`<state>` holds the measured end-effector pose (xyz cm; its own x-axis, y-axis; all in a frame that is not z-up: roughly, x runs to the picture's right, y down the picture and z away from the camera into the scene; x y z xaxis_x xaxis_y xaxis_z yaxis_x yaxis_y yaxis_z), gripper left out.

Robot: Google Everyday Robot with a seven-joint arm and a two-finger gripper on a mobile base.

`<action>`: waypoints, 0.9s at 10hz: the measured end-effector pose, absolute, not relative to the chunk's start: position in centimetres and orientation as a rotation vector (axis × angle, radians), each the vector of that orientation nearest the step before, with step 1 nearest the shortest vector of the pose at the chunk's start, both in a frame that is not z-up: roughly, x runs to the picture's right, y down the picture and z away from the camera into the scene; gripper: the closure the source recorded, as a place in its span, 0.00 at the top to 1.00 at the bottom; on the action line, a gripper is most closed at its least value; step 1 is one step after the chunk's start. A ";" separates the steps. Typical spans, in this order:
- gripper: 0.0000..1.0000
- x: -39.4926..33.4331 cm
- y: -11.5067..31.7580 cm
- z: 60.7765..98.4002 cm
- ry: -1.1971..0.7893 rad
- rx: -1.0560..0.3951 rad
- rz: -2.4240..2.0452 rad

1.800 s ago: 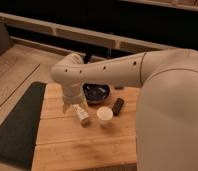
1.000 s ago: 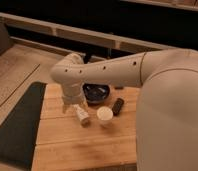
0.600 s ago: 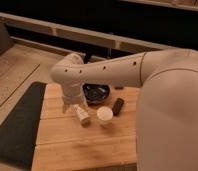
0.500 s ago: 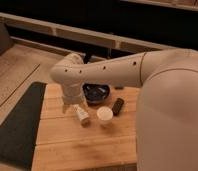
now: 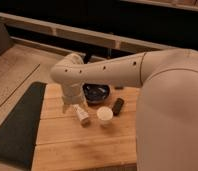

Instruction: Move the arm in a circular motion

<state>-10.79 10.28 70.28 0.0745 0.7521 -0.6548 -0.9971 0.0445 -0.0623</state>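
The large cream-white arm reaches in from the right across the wooden table. Its rounded elbow joint is at the left, above the table's far left part. A lower link drops from the elbow toward the tabletop. The gripper is at the end of that link, well above the table beside a small white bottle lying on its side.
A dark bowl sits at the back of the table. A white cup stands near the middle, with a dark cylinder to its right. A dark mat lies left of the table. A ledge runs behind.
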 end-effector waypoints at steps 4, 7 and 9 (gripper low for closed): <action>0.65 -6.2 6.8 73.4 0.502 -0.460 1.514; 0.65 -0.4 2.1 75.8 0.378 -0.331 1.569; 0.65 1.2 0.9 76.0 0.340 -0.303 1.584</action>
<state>1.23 0.90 76.04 -0.0410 0.9173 -0.3961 -0.9990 -0.0316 0.0301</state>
